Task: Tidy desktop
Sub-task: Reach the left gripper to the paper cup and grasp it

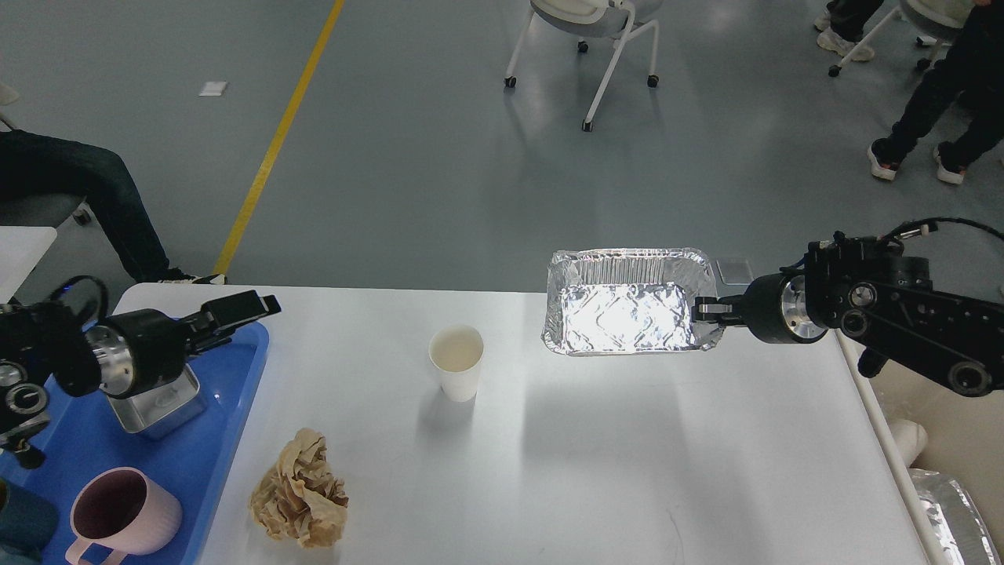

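Foil tray (pixel 627 314) pinched by right claw (pixel 700 308) (above desktop (pixel 596 463)) | left claw (pixel 239 310) spread unclear

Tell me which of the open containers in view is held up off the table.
The foil tray, gripped at its right rim by the right gripper. The paper cup stands on the desktop.

Wide bare desktop (pixel 596 463) left open at centre and right, interrupted by an upright paper cup (pixel 456 362), crumpled brown paper (pixel 300 490) nearby, left edge taken by a crowded blue tray (pixel 212 439).
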Motion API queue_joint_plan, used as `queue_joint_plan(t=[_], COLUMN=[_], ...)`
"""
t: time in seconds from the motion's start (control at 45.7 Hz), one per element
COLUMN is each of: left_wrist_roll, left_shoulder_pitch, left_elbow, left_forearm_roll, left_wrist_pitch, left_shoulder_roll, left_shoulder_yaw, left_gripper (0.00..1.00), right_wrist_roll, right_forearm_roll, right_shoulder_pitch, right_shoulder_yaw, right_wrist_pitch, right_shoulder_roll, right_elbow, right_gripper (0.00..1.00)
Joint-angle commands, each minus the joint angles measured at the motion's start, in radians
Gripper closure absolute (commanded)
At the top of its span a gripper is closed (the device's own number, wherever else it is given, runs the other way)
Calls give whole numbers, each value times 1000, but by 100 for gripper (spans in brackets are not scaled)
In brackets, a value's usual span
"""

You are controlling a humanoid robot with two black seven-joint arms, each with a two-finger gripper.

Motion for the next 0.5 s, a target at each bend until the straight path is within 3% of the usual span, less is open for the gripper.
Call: queue_joint_plan(t=[0.0,0.197,0.35,0.481], left_wrist_roll=[2,11,12,25], left_shoulder_pitch=[-133,-228,-230,-230], left_elbow=[101,293,406,417], left_forearm_roll=[0,-4,-5,0], left_wrist_pitch=[16,52,56,74], left_shoulder_roll=[-162,-454,-563,-604], left_shoulder_yaw=[186,292,329,351], left_gripper=[3,3,4,7], right_wrist_roll=[0,1,5,6], right_forearm_roll=[0,2,2,2], right_shoulder_pitch=[-4,-10,-8,-8], right_shoulder_yaw=[0,0,1,1], right_wrist_pitch=[-3,-14,-14,-15], right_shoulder_roll=[6,0,-8,-10], right_elbow=[-1,1,-1,1], right_gripper=[100,100,100,100])
